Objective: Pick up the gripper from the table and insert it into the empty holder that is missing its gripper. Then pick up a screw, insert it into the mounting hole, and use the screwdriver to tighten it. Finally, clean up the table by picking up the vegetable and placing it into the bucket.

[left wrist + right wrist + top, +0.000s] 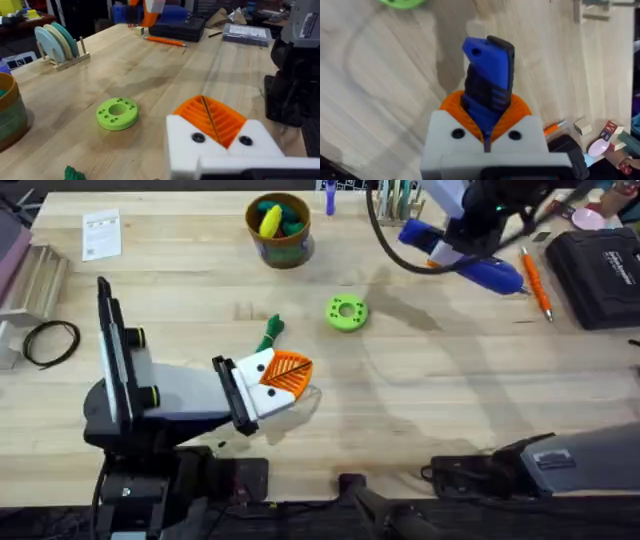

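While you read this, note that every risk below is a judgement, not a sighting.

Screwdriver: the screwdriver [487, 80] is clamped in your right pincer [487, 135], its blue body standing out between the orange pads; seen from overhead it hangs at the far right of the worktop [420, 400], just beside a thin orange tool [536, 283].

Left pincer: your left pincer [212, 120] sits closed, orange pads pressed together on nothing, low over the worktop's middle.

Vegetable: the vegetable [271, 332] lies just beyond the left pincer, not yet in the bucket [280, 242], which stands at the far edge holding toy pieces.

Green disc: a green disc [347, 312] lies between both arms; don't mistake it for the vegetable.

Risk: the screwdriver could twist in the grip if you swing fast, spoiling tip alignment.

Risk: I cannot tell whether a screw is seated; check first.
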